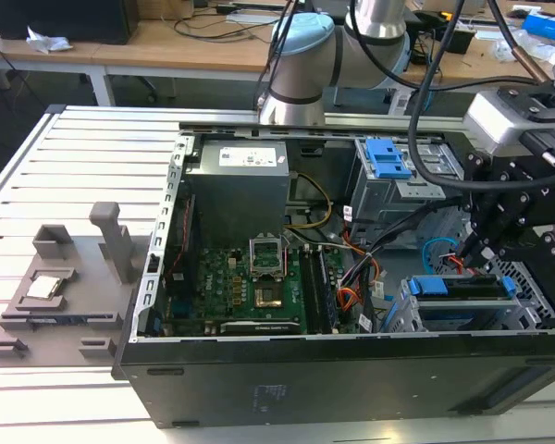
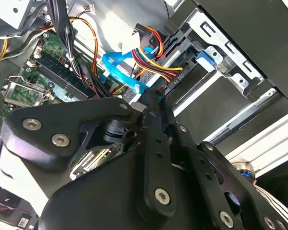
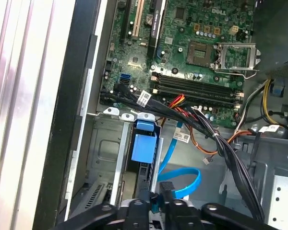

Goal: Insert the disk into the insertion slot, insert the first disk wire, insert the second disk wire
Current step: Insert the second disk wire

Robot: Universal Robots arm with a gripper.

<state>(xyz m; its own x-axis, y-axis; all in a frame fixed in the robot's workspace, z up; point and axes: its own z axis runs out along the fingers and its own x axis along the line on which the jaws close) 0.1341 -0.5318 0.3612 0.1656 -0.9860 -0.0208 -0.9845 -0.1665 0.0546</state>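
**Disk looks seated; you are on a disk wire, so keep its plug square to the drive's socket and feed it straight, without kinking the loop.**

Workbenches (image 1: 166, 42) crowd the far side of the room. The slotted metal table (image 1: 74, 166) carries the open computer case (image 1: 259, 388). At its near corner on the exterior view's right, the insertion slot (image 1: 402, 314) holds the disk (image 1: 462, 286). Your gripper (image 1: 469, 252) hangs just above it, fingers (image 3: 139, 207) apparently pinched together on the blue wire (image 3: 185, 184).
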